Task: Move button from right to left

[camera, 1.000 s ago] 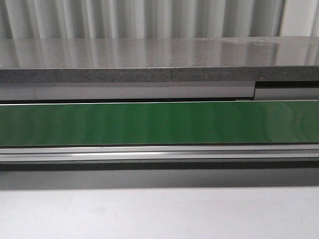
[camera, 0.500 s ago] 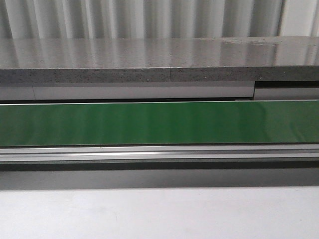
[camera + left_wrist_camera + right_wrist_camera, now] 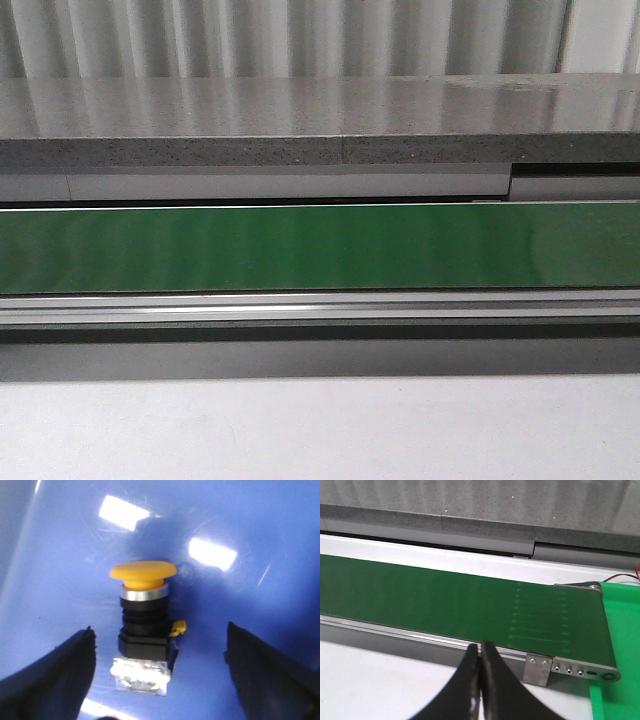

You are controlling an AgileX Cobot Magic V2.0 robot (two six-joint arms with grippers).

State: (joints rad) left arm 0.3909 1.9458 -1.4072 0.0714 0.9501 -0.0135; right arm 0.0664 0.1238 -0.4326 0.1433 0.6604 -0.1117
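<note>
You see a glossy blue surface (image 3: 60,555) under the yellow-capped push-button (image 3: 144,625), lying on its side between the left gripper's (image 3: 159,672) spread fingers; the right gripper (image 3: 480,680) is pressed together near the green belt (image 3: 445,605).

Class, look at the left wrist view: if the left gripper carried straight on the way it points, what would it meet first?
Probably the button, lying on its side between the open left gripper fingers on the blue surface; depth is unclear.
</note>
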